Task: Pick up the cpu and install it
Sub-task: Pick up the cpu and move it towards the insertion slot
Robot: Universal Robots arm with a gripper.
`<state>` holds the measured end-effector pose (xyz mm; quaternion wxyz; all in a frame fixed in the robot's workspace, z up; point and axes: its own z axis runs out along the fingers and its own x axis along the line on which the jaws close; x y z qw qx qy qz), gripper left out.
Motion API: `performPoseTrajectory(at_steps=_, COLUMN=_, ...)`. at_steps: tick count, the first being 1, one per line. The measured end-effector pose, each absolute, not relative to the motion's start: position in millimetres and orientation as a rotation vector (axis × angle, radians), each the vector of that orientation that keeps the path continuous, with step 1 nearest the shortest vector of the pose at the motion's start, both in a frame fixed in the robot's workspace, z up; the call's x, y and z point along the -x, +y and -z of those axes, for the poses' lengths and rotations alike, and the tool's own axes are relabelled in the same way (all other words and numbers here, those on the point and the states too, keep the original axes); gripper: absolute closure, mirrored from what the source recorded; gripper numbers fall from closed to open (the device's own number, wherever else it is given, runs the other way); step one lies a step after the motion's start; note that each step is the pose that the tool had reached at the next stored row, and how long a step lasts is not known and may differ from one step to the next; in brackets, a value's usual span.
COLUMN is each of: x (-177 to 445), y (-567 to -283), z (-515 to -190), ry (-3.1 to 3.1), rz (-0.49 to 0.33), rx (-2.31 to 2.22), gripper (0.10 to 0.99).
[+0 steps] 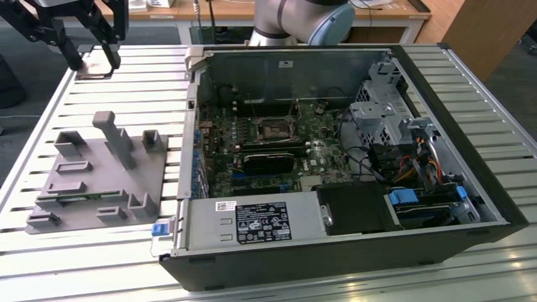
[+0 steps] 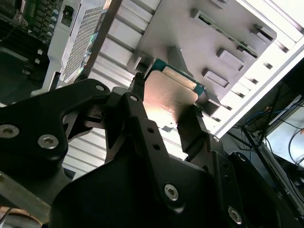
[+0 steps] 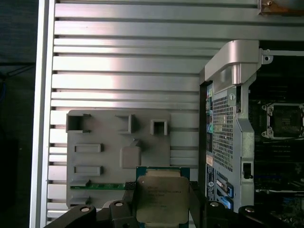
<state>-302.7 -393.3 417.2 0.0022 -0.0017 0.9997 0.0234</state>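
At the exterior view's left, the gripper (image 1: pixel 94 65) hangs above the table near the fixture (image 1: pixel 92 182), pinching the cpu (image 3: pixel 161 199) by two opposite edges. To carry it well, I judge, keep the chip level and the squeeze gentle, clear the case (image 1: pixel 195 94) wall, and square it to the socket (image 1: pixel 275 128).

The square cpu (image 3: pixel 160 198), silver-grey top with green rim, is held flat in the hand (image 3: pixel 162 205).

The black two-fingered gripper (image 1: pixel 94 61) hangs raised at the exterior view's left. Its fingers (image 2: pixel 142 118) clamp the flat silver-topped square cpu (image 3: pixel 161 199).
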Motion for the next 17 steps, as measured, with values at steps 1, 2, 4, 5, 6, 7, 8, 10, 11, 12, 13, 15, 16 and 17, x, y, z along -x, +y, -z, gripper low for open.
performPoseTrajectory(at_steps=1, x=302, y=-393, z=-417, ry=3.136, rz=-0.073, rx=0.005, gripper=0.557)
performPoseTrajectory(at_steps=2, x=300, y=-393, z=-417, ry=3.136, rz=-0.073, rx=0.005, gripper=0.557)
performPoseTrajectory(at_steps=4, x=298, y=-393, z=-417, ry=3.136, rz=-0.073, rx=0.005, gripper=0.557)
performPoseTrajectory(at_steps=5, x=297, y=-393, z=-417, ry=3.136, rz=-0.073, rx=0.005, gripper=0.557)
performPoseTrajectory(at_steps=6, x=296, y=-393, z=-417, ry=3.136, rz=-0.073, rx=0.005, gripper=0.557)
performPoseTrajectory(at_steps=7, x=295, y=-393, z=-417, ry=3.136, rz=-0.073, rx=0.005, gripper=0.557)
performPoseTrajectory(at_steps=8, x=294, y=-393, z=-417, ry=3.136, rz=-0.073, rx=0.005, gripper=0.557)
performPoseTrajectory(at_steps=10, x=292, y=-393, z=-417, ry=3.136, rz=-0.073, rx=0.005, gripper=0.557)
performPoseTrajectory(at_steps=11, x=291, y=-393, z=-417, ry=3.136, rz=-0.073, rx=0.005, gripper=0.557)
performPoseTrajectory(at_steps=12, x=290, y=-393, z=-416, ry=3.136, rz=-0.073, rx=0.005, gripper=0.557)
performPoseTrajectory(at_steps=13, x=289, y=-393, z=-416, ry=3.136, rz=-0.073, rx=0.005, gripper=0.557)
performPoseTrajectory(at_steps=15, x=287, y=-393, z=-416, ry=3.136, rz=-0.073, rx=0.005, gripper=0.557)
performPoseTrajectory(at_steps=16, x=286, y=-393, z=-416, ry=3.136, rz=-0.073, rx=0.004, gripper=0.557)
performPoseTrajectory(at_steps=17, x=285, y=-393, z=-416, ry=3.136, rz=-0.073, rx=0.004, gripper=0.557)
